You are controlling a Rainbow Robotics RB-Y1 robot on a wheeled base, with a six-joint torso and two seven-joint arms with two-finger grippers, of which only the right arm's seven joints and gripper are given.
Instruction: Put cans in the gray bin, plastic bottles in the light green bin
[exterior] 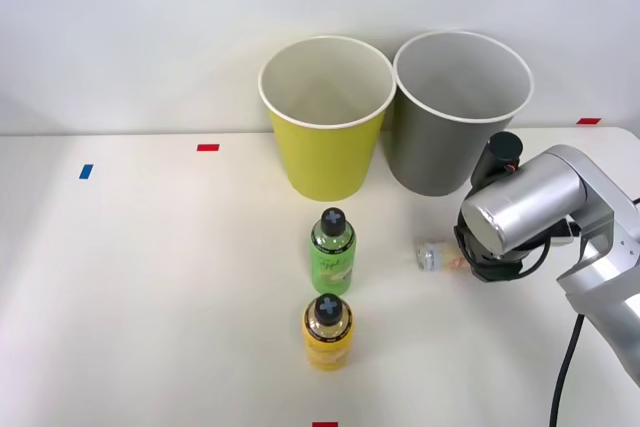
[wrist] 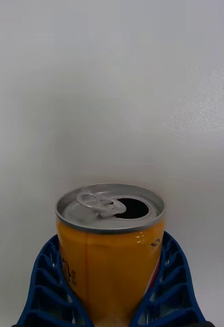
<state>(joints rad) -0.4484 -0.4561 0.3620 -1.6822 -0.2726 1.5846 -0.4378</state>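
Fingers (wrist: pixel 45 286) of the right gripper (wrist: pixel 111 306) pinch the can (wrist: pixel 109 250) from both sides, the blue ribbed pads pressed against its orange wall, its opened silver top with the pull tab facing away from the wrist. In the front view the can (exterior: pixel 436 255) lies low over the white desk (exterior: pixel 150 287), just beside the silver arm (exterior: pixel 525 207) and in front of the gray bin (exterior: pixel 455 117). The light green bin (exterior: pixel 325 122) stands touching the gray one, on its left. Nearer the robot, the green bottle (exterior: pixel 332 252) and the yellow-orange bottle (exterior: pixel 328 332) stand upright, one behind the other.
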